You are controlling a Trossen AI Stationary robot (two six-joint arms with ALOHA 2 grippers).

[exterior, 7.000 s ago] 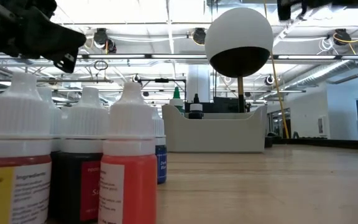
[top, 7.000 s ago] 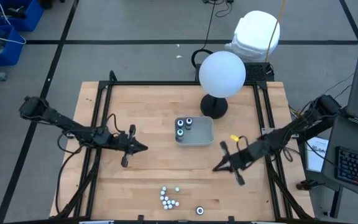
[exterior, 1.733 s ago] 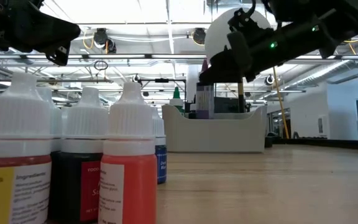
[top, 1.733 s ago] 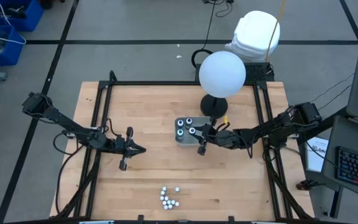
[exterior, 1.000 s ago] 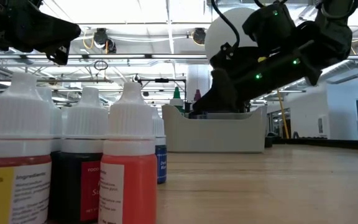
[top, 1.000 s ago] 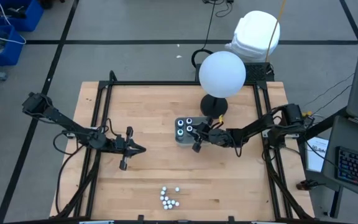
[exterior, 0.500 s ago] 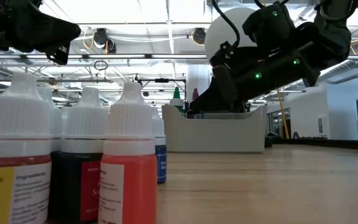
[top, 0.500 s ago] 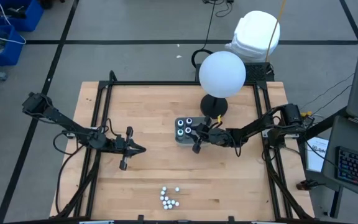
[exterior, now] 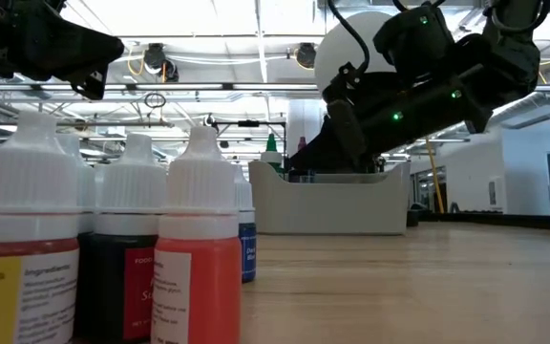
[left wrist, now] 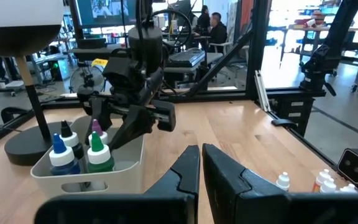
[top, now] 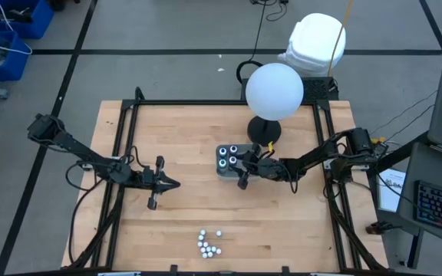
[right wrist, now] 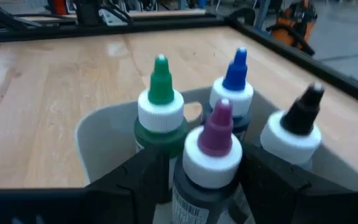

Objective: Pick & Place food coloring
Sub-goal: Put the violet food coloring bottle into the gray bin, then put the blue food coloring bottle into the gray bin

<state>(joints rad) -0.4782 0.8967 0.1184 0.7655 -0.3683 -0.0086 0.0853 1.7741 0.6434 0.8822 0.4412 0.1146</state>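
From above, the right gripper is over the pale grey plastic tray, while a cluster of white-capped small food coloring bottles waits well apart from it near the table's front edge, so most of the work seems left. The right wrist view shows the purple-capped bottle standing in the tray between the dark fingers, beside green-, blue- and black-capped ones; the fingers appear to be parting from it, though I cannot tell if they touch it. The left gripper waits with fingers nearly together, holding nothing.

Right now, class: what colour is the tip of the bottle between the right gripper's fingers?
Purple, on the bottle in the right gripper; right wrist view shows it best.
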